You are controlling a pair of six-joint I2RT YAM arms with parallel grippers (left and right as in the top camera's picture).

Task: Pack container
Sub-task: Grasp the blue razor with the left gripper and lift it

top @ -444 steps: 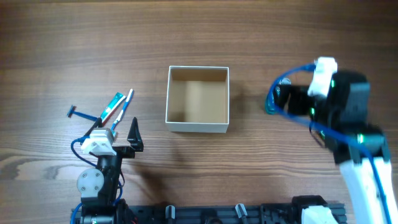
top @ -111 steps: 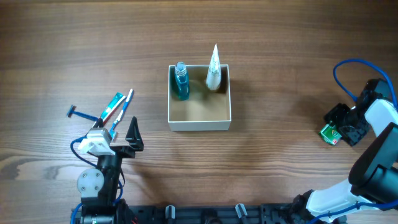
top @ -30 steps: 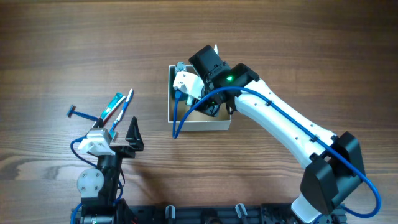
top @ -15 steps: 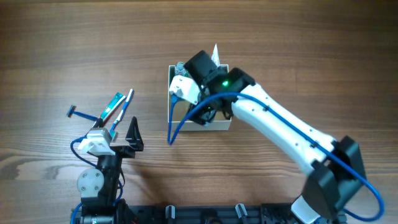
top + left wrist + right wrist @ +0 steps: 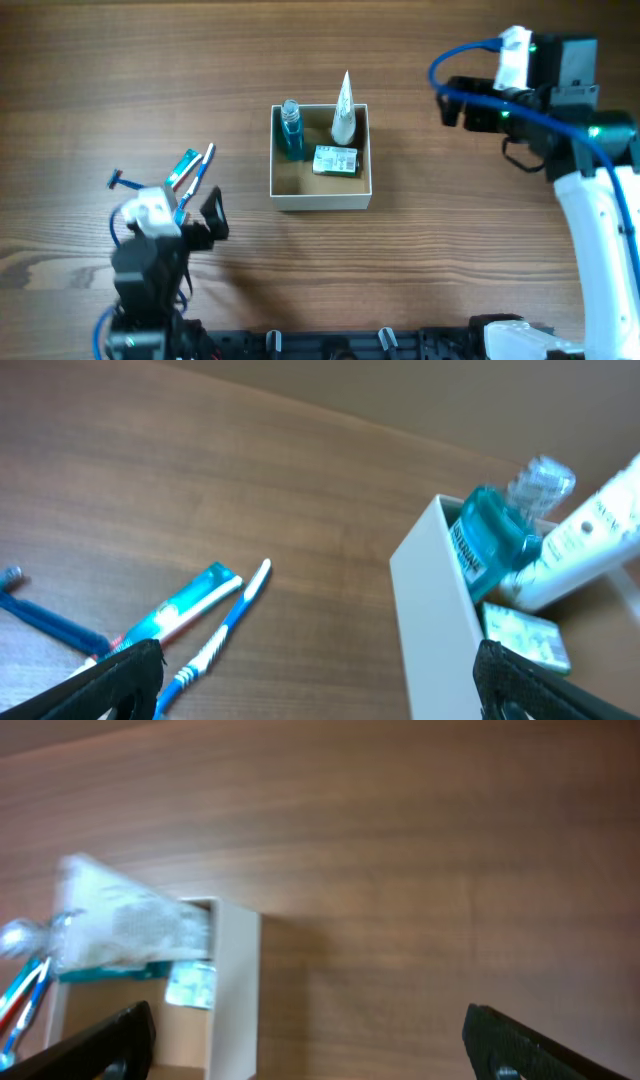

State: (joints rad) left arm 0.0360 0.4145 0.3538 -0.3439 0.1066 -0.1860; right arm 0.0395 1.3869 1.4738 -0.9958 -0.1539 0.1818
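White container point(image 5: 318, 201) holds a teal bottle point(image 5: 291, 130), tube point(image 5: 344, 115) and packet point(image 5: 336, 161); both arms' jaws gape empty.

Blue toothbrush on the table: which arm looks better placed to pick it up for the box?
Left, probably. Its tool is open right beside the blue toothbrush, which its wrist camera sees just ahead. The right tool is far off, on the other side of the container.

Looks like a robotics lab bench: bare wood-grain tabletop point(image 5: 150, 60), black mounting rail point(image 5: 350, 345) along the edge behind the left claw point(image 5: 190, 218), loose blue cable point(image 5: 450, 52) looping off the white right arm point(image 5: 600, 210), toothbrush point(image 5: 200, 172) and razor point(image 5: 125, 181) lying just ahead of that claw.
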